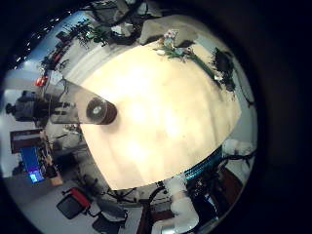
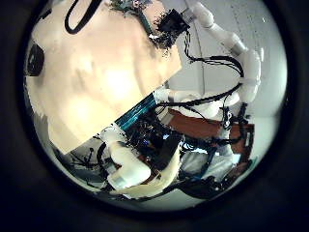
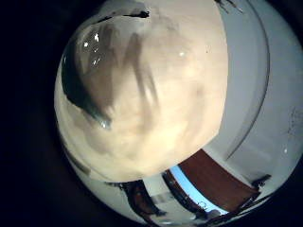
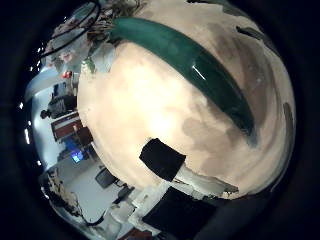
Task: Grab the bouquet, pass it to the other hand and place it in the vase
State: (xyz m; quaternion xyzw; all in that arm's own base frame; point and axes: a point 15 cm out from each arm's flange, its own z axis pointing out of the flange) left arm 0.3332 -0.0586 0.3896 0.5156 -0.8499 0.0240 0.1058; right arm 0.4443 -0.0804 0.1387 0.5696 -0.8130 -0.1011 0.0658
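White jointed arm (image 2: 227, 43) — rounded segments; black hand (image 2: 172, 24) (boxy parts).

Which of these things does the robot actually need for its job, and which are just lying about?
For the job: bouquet, vase.
Just there: table, chairs beyond it.

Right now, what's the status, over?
Right hand at the bouquet, grip unseen. Left hand high over the table. Vase upright, empty. Nothing in the way.
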